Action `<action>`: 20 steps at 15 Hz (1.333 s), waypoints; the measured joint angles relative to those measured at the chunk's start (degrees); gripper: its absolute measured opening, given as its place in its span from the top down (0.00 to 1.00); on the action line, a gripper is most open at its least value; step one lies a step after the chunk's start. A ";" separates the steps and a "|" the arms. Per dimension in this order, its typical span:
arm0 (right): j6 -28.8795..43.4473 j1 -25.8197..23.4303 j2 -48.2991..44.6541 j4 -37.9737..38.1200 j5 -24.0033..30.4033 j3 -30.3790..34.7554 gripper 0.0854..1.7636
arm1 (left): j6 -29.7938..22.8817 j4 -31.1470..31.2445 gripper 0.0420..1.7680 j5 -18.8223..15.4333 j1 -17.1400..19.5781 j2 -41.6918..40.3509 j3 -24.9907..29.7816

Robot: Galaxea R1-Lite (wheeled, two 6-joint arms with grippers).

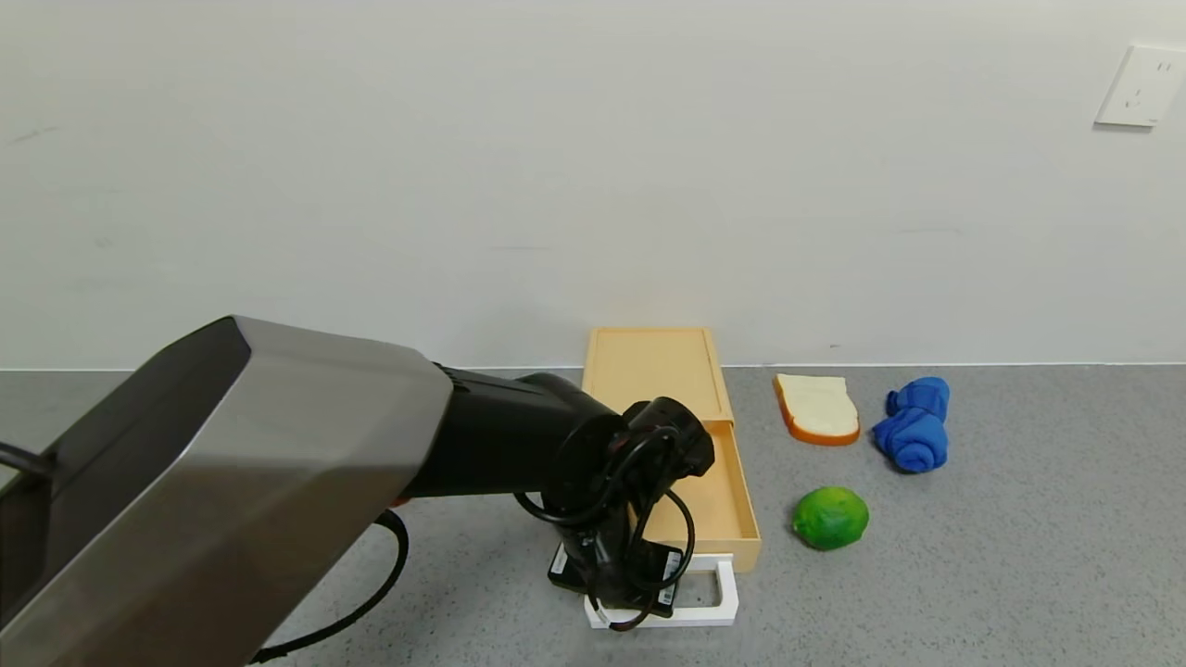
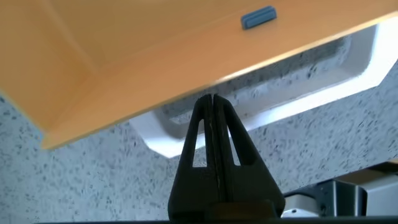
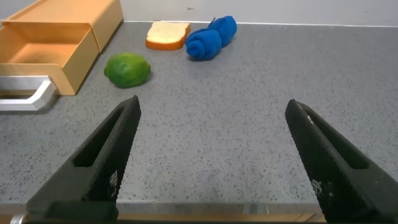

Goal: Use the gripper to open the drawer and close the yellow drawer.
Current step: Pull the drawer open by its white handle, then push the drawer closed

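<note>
The pale yellow drawer box [image 1: 653, 371] stands against the back wall with its tray [image 1: 718, 491] slid out toward me. Its white loop handle [image 1: 723, 593] is at the tray's front. My left gripper [image 1: 619, 593] points down at the handle, with its cables and barcode label above. In the left wrist view the left gripper [image 2: 211, 98] is shut, with nothing between the fingers. Its tip is inside the handle loop [image 2: 298, 99], close to the tray's front wall [image 2: 124, 62]. My right gripper [image 3: 211, 102] is open and empty, well above the table to the right. The drawer [image 3: 56, 43] shows far off in its view.
A green lime [image 1: 831, 517] lies right of the tray. A bread slice [image 1: 817, 408] and a rolled blue cloth [image 1: 915, 424] lie farther back right. A wall outlet [image 1: 1140, 85] is at the upper right. My left arm's silver link [image 1: 232, 482] fills the lower left.
</note>
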 joint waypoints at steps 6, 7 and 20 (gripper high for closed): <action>0.02 0.00 0.00 -0.02 0.00 0.00 0.03 | -0.39 -0.07 0.96 0.07 -0.71 -2.82 -0.37; 0.02 0.00 0.00 -0.02 0.00 0.00 0.03 | -0.39 0.20 0.96 0.10 -0.83 -3.95 -0.41; 0.02 0.00 0.00 0.00 0.00 0.00 0.03 | 11.93 0.44 0.96 -0.22 10.36 -31.98 4.96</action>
